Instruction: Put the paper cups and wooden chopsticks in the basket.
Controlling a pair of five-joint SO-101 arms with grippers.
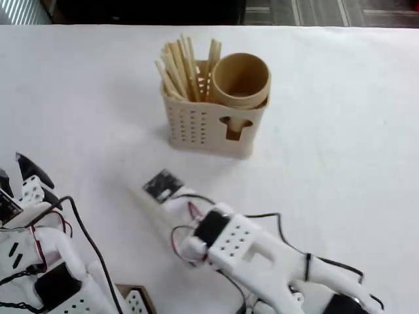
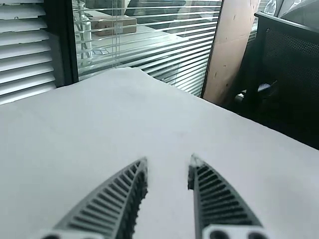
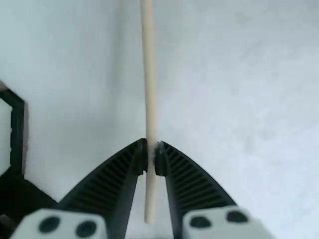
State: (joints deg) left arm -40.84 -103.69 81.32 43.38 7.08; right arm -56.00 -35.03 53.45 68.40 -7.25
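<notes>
Chopstick (image 3: 147, 74) pinched in right gripper (image 3: 151, 153), closed on it; left gripper (image 2: 167, 167) half open, empty, over worktop (image 2: 99, 124). Basket (image 1: 196, 127) holds paper cups (image 1: 241, 82), chopsticks (image 1: 183, 65).

L fingers (image 2: 119, 199) apart; R fingers (image 3: 119, 184) tight on chopstick (image 3: 146, 74).

Blinds (image 2: 26, 50), a wooden panel (image 2: 227, 55) and dark chair (image 2: 289, 74) border the white table (image 2: 124, 114).

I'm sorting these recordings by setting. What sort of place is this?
Probably an office or lab room: a white-covered table serves as the work surface, slatted window blinds hang beyond it, and what looks like a black mesh office chair stands beside it.
</notes>
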